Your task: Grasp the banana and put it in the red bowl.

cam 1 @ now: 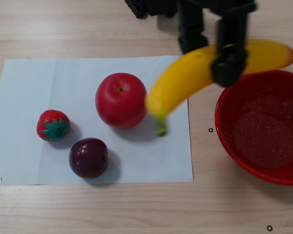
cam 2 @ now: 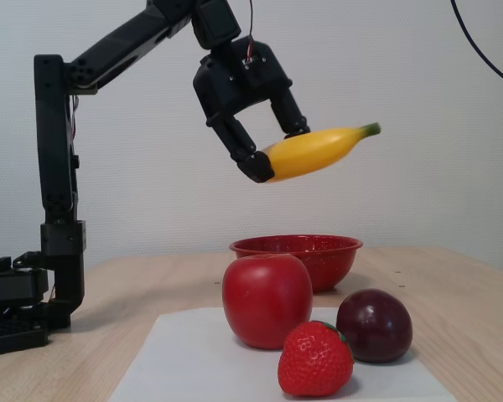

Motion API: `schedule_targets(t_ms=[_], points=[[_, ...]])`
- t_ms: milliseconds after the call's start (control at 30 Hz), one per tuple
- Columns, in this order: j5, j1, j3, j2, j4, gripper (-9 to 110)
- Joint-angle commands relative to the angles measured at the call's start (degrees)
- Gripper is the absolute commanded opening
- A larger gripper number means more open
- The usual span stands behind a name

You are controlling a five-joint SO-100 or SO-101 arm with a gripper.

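Observation:
My gripper point(cam 2: 277, 149) is shut on the banana point(cam 2: 318, 149), a glossy yellow fruit held high in the air, its green stem tip pointing right and slightly up in the fixed view. The red bowl point(cam 2: 335, 261) stands on the table well below it. In the other view the banana point(cam 1: 180, 83) slants from the paper's right edge up past the red bowl's point(cam 1: 219, 117) upper left rim, green tip low and left, orange end at the right. The gripper point(cam 1: 210, 56) clamps it around its middle. The bowl holds nothing.
A red apple point(cam 1: 121, 100), a strawberry point(cam 1: 53, 125) and a dark plum point(cam 1: 88, 157) lie on a white paper sheet point(cam 1: 34, 83) left of the bowl. In the fixed view the apple point(cam 2: 267, 299) stands right in front of the bowl. The arm's base point(cam 2: 17, 310) is at the left.

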State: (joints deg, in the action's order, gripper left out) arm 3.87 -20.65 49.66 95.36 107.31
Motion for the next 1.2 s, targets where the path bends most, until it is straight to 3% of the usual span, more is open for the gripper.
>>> schedule_targets(t_ms=[0, 533, 700, 833, 1167], points=[[-1.32, -2.46, -7.56, 2.02, 1.85, 0], [-7.29, -15.73, -8.88, -6.86, -2.90, 1], [-9.40, -16.52, -8.96, -9.76, -5.62, 21], [-9.49, -16.70, -9.84, -11.43, -7.03, 25], [-9.76, -16.70, -11.34, -12.83, -6.77, 20]])
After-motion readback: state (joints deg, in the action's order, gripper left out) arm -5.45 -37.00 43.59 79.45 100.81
